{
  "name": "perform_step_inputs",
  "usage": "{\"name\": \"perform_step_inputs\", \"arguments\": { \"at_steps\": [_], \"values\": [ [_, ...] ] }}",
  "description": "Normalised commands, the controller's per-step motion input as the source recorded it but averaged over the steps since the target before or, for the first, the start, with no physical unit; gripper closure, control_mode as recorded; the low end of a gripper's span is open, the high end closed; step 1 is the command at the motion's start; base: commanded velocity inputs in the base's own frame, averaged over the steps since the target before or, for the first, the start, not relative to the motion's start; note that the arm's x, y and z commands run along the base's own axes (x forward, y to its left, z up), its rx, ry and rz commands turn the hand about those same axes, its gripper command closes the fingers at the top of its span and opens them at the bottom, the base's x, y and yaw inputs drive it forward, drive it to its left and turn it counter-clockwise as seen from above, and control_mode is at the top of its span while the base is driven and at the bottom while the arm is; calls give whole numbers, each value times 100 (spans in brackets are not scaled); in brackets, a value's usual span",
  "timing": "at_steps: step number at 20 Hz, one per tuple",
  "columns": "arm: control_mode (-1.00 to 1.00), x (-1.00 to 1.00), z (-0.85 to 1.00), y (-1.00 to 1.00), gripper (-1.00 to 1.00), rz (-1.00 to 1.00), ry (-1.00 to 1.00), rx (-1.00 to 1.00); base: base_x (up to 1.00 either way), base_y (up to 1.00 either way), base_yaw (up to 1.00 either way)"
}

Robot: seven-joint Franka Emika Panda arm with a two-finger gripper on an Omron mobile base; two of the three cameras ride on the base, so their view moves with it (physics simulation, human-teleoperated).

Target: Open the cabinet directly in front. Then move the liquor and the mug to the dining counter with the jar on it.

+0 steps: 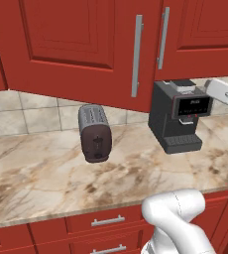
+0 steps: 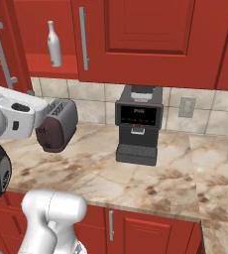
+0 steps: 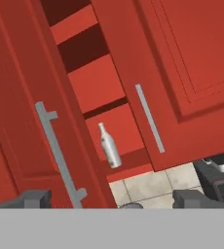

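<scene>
I see gripper [image 3: 112, 198] fingers spread wide, nothing held. Liquor [image 3: 109, 146] upright on lower shelf of cabinet [image 3: 109, 87], door [image 3: 26, 121] part-open. Risk: reach-in clips door edge or knocks btl over.

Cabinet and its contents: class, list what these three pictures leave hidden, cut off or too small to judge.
- Mug: the part-open cabinet door covers the shelf space left of the liquor in the hand view, so nothing settles whether a mug stands there.
- Liquor label: too small to read in the right base view.
- Gripper: only its fingertips clear the hand view's bottom edge.
- Toaster: partly behind the arm, right base view.
</scene>
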Motion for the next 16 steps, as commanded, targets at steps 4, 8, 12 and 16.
{"name": "perform_step_inputs", "arguments": {
  "at_steps": [4,8,12,16],
  "values": [
    [-100,16,-7,5,-100,7,11,0,0,0,0],
    [-100,13,0,-6,-100,5,1,0,0,0,0],
    [-100,30,0,-20,-100,20,5,6,0,0,0],
    [-100,36,0,-13,-100,25,3,8,0,0,0]
  ]
}}
